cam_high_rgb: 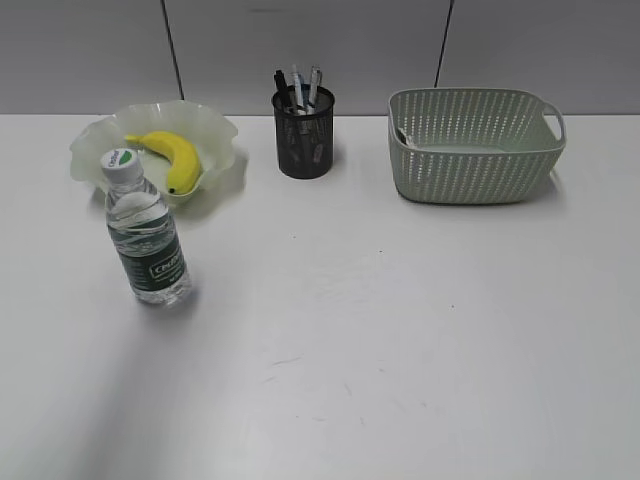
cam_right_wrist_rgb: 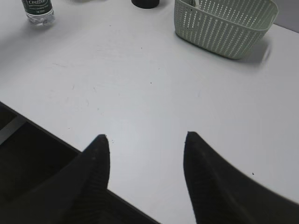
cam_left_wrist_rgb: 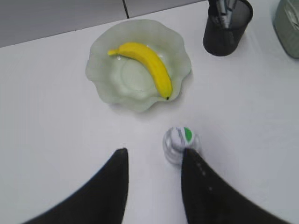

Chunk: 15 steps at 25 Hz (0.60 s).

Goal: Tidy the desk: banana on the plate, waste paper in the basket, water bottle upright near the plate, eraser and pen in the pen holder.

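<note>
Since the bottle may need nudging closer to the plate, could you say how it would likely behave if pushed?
The water bottle stands upright, tall on a narrow base, so a high push would probably tip it. It looks nearly full, so likely fairly heavy. On its round side it could roll across the desk.

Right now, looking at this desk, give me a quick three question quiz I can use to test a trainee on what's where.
1. True or false: the banana lies on the plate.
2. Which way is the water bottle standing? A: upright, in front of the plate. B: on its side by the basket. C: inside the pen holder.
3. Fill in: the left gripper is part open, high up and back from the bottle's ____.

Key:
1. True.
2. A.
3. Cap; in the left wrist view the white and green top shows beyond one finger, nothing gripped.
</note>
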{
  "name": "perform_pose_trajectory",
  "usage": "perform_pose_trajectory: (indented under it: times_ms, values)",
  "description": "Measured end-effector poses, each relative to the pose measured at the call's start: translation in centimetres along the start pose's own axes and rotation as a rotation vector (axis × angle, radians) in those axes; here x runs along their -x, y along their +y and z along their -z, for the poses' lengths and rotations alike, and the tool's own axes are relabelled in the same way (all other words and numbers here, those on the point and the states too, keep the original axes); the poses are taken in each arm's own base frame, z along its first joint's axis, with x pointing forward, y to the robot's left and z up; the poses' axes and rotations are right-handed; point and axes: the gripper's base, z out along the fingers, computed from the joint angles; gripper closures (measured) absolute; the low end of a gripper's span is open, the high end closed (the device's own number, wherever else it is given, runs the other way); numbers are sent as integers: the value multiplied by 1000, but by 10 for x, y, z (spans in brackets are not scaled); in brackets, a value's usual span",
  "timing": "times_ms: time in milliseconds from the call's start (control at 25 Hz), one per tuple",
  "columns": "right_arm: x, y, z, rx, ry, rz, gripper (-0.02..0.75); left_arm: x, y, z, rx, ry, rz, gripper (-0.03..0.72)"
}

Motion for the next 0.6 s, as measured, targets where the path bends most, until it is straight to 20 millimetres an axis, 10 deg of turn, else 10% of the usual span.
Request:
perform_pose_trajectory:
  times_ms: [360, 600]
  values:
    - [0, 0, 0, 0, 0, -11, 324, -146, 44, 60, -41, -97, 27, 449]
    - [0, 0, 0, 0, 0, -15, 324, -237, 59, 48, -71, -209, 41, 450]
